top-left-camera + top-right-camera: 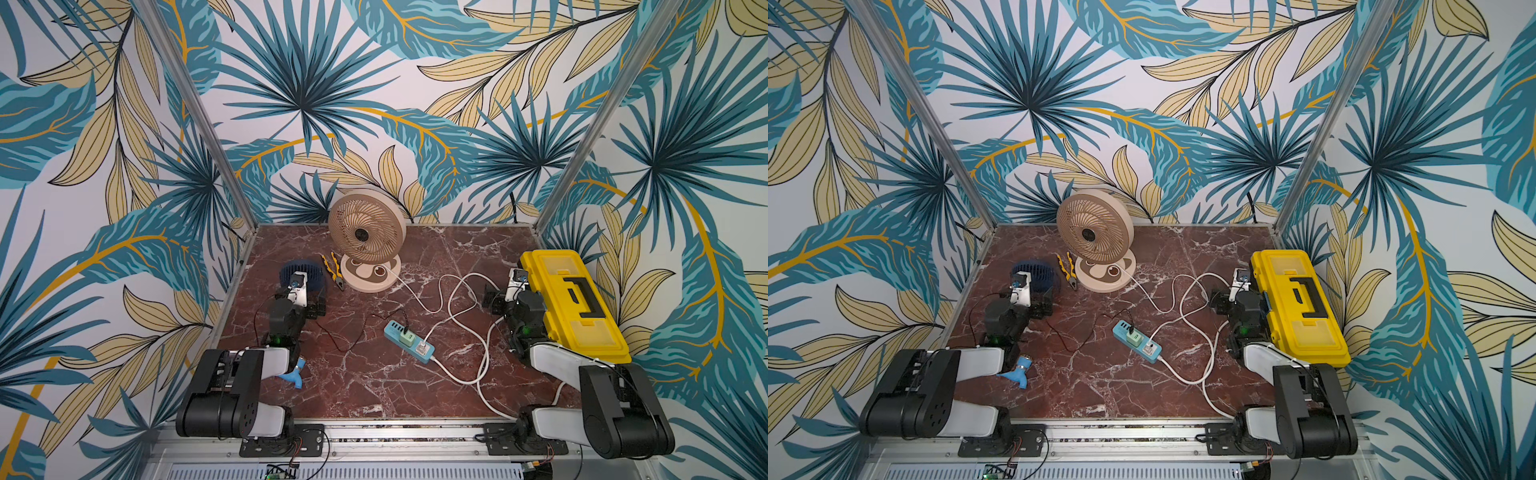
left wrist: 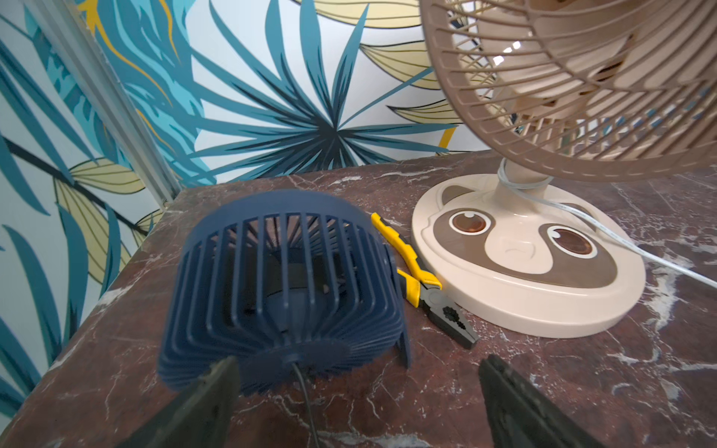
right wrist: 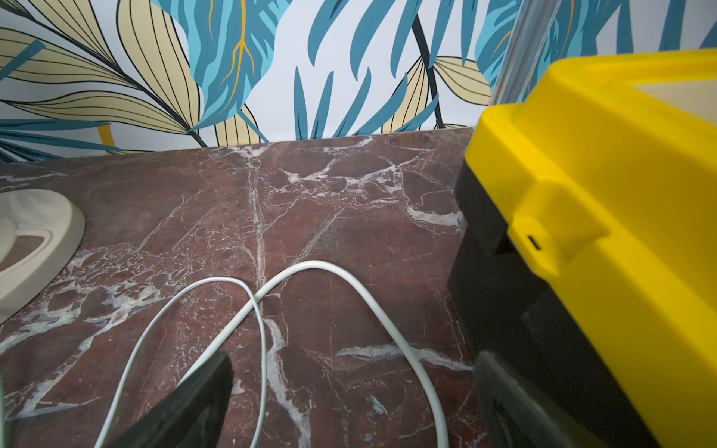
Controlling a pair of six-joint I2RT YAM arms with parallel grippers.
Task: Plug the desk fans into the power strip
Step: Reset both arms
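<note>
Left wrist view: navy fan (image 2: 279,287), pliers (image 2: 423,279), left gripper (image 2: 359,368) spread wide, holding nothing. Right wrist view: right gripper (image 3: 353,360) spread, empty, by white cord (image 3: 349,279) and yellow toolbox (image 3: 601,174). Only top views show power strip (image 1: 394,330), mid-table between the arms, well apart from desk fan (image 1: 368,232). Count: two fans, one strip, one pliers, one toolbox.

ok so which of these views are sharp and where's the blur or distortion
In both top views the light is even and the focus sharp, though the wide lens splays the frame posts outward; in the left wrist view the blue fan looks soft; in the right wrist view the yellow toolbox is blurred up close.
</note>
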